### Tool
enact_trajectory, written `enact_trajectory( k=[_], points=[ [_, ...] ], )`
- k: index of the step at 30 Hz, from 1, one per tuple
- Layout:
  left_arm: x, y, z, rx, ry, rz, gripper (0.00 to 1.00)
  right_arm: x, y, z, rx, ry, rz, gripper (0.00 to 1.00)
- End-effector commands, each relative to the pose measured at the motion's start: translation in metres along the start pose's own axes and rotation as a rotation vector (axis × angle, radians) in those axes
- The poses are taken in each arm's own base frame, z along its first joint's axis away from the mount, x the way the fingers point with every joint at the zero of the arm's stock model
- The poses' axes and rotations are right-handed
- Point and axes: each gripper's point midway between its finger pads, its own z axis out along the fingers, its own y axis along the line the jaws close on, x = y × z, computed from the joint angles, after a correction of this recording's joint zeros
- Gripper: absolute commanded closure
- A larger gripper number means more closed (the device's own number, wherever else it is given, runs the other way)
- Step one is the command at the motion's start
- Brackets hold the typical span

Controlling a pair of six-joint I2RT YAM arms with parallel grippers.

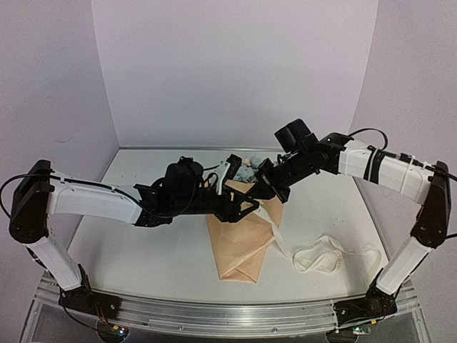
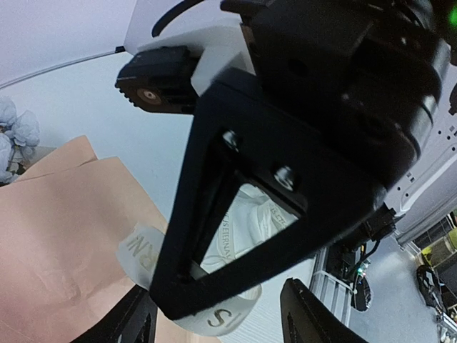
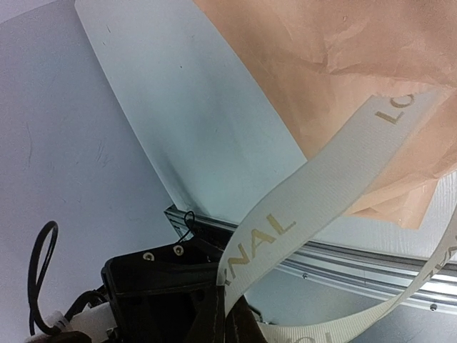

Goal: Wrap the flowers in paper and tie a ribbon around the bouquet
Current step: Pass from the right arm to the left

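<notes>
Centrally on the white tabletop (image 1: 143, 250) lies the bouquet (image 1: 239, 246), a tan kraft-paper cone. Its pointed end faces the arm bases and its wide end faces the back wall, where pale blue blooms (image 1: 247, 173) show. A long, narrow cream-white ribbon (image 1: 323, 259) with printed lettering runs from the cone's upper right edge down beside its right side. It ends in loose loops on the tabletop to the right of the cone. The right gripper (image 1: 265, 190) hangs over the wide end, clenched on the ribbon: in the right wrist view the band rises straight out of its closed fingers (image 3: 206, 319). The left gripper (image 1: 241, 207) reaches in from the left, just beside the right one, above the cone's upper part. In the left wrist view its fingers (image 2: 303, 314) stand apart, with a curl of ribbon and the right gripper's black frame between them. It grasps nothing visible.
</notes>
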Motion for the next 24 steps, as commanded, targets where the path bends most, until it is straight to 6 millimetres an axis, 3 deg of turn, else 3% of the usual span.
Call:
enact_trajectory(
  k=[1, 5, 10, 12, 15, 18, 21, 24],
  points=[
    [-0.023, 0.004, 0.002, -0.032, -0.11, -0.013, 0.42, 0.006, 0.017, -0.008, -0.049, -0.012, -0.027, 1.0],
    [-0.024, 0.001, 0.008, -0.01, -0.11, -0.02, 0.55, 0.006, 0.013, -0.006, -0.042, -0.009, -0.024, 1.0],
    [-0.02, 0.001, 0.013, 0.002, -0.096, -0.04, 0.89, 0.006, 0.012, -0.008, -0.043, -0.014, -0.047, 1.0],
    [-0.018, 0.004, 0.011, -0.013, -0.099, -0.05, 0.96, 0.007, 0.011, -0.009, -0.043, -0.018, -0.064, 0.98],
    [-0.018, 0.01, 0.007, -0.051, -0.115, -0.069, 1.0, 0.007, 0.006, -0.013, -0.033, -0.028, -0.103, 0.81],
    [-0.018, 0.021, 0.0, -0.11, -0.14, -0.101, 1.0, 0.006, -0.015, -0.025, 0.032, -0.069, -0.171, 0.5],
    [-0.015, 0.031, -0.01, -0.176, -0.14, -0.138, 1.0, 0.003, -0.055, -0.047, 0.138, -0.121, -0.227, 0.34],
    [-0.016, 0.042, -0.029, -0.255, -0.167, -0.162, 1.0, -0.007, -0.108, -0.069, 0.255, -0.19, -0.229, 0.26]
  ],
)
